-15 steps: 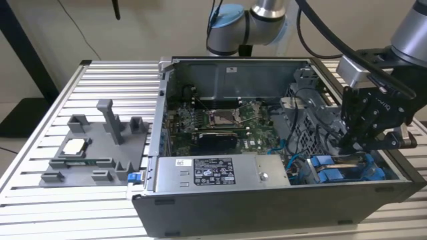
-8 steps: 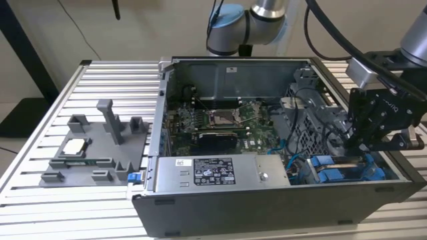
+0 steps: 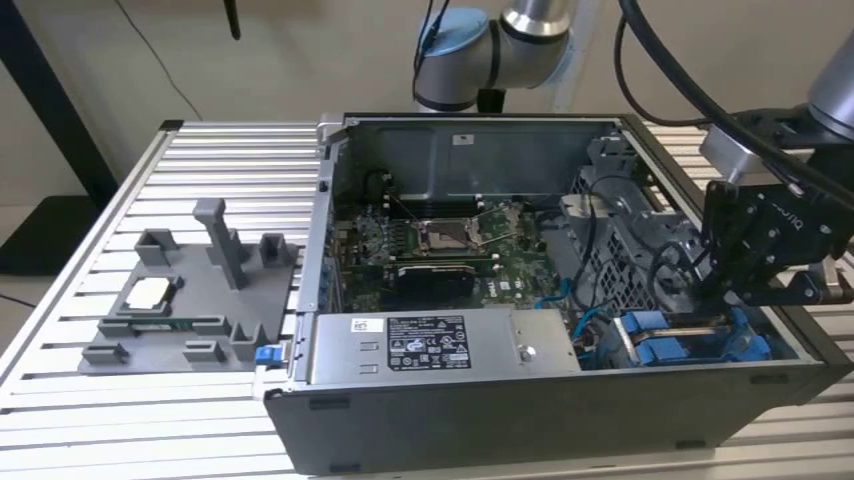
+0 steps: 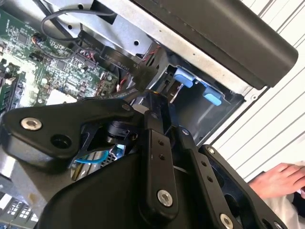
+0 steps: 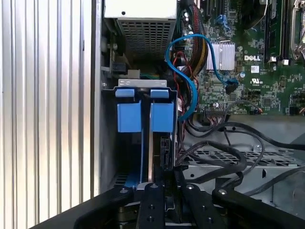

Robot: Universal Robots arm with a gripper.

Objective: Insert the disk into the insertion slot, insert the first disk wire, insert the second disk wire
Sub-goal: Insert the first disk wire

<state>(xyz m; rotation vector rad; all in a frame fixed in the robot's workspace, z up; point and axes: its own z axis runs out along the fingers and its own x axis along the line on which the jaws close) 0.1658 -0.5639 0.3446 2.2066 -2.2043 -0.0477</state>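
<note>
The disk (image 3: 657, 338) sits on edge in the insertion slot (image 5: 142, 83) at the case's front corner on the exterior view's right, and its blue carrier handles (image 5: 162, 117) stick out of the bay. My gripper (image 3: 705, 305) reaches down into the case right over the disk's end. In the first wrist view the gripper (image 5: 166, 177) looks shut on a disk wire's black plug (image 5: 165, 151), which stands against the disk's end beside the carrier. Black cables trail from there across the case floor. The second wrist view has the gripper (image 4: 145, 98) close to the blue handles (image 4: 183, 78).
The grey power-supply box (image 3: 427, 345) lies along the case front, next to the bay. The motherboard (image 3: 441, 240) fills the case middle. A blue data cable (image 5: 187, 71) loops near the slot. A grey fixture tray (image 3: 187, 300) lies outside the case. A person's hand (image 4: 281, 179) rests outside it too.
</note>
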